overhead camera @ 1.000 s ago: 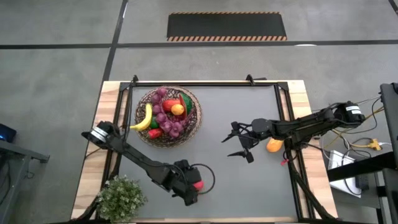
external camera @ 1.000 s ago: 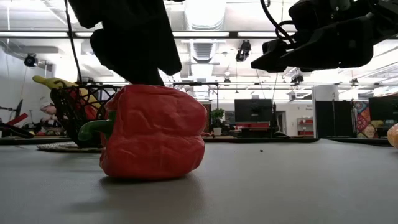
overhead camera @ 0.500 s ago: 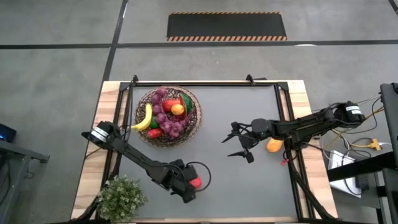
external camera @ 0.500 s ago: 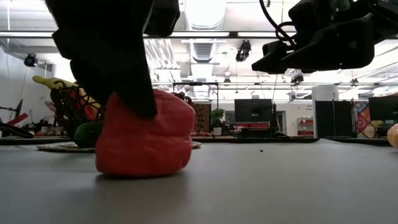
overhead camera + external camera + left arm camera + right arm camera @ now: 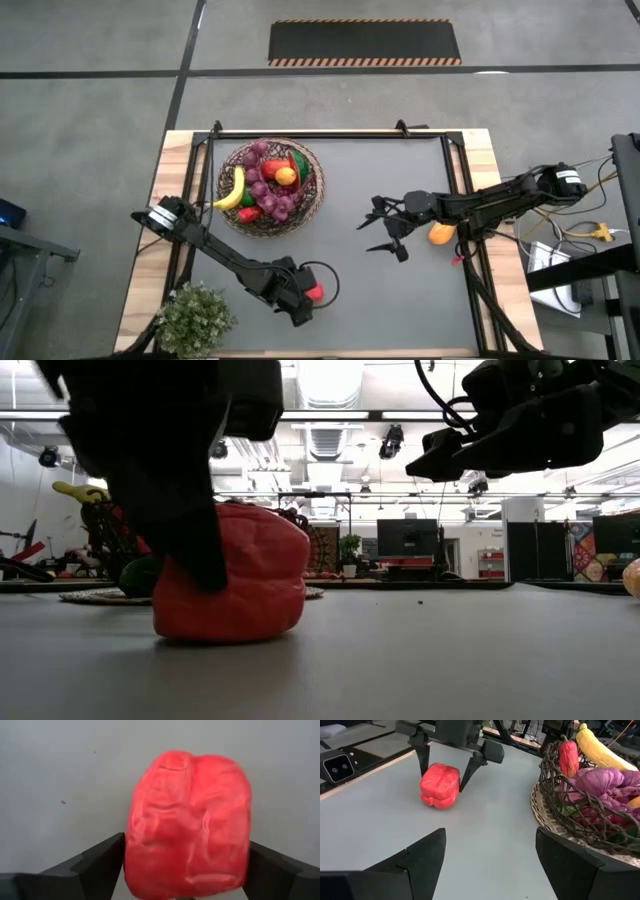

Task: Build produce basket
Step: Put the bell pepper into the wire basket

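Note:
The red pepper (image 5: 315,293) lies on its side on the grey mat near the table's near edge, also clear in the right wrist view (image 5: 439,786). My left gripper (image 5: 300,300) is down over it, open around it. The wicker basket (image 5: 300,222) stands at the far left, holding a banana (image 5: 233,188), grape bunches (image 5: 268,180) and other fruit. My right gripper (image 5: 385,232) hovers open above the mat at centre-right. An orange fruit (image 5: 441,234) rests on the mat beside the right arm. My left gripper has the red pepper between its two open fingers, one on each of its opposite sides (image 5: 131,855). The fingers (image 5: 100,857) come from above, pointing down, in the right wrist view (image 5: 423,767). The pepper's underside rests on the mat (image 5: 230,632).
A small green potted plant (image 5: 195,318) stands at the near left corner, close to the left arm. The black frame rails (image 5: 330,133) run along the table's far and side edges. Bare mat (image 5: 380,180) lies between the basket and the right gripper.
My left gripper has come down over the red pepper, its finger now covering the pepper's left part in the low view. The pepper has shifted a little toward the table's left, still on the mat.

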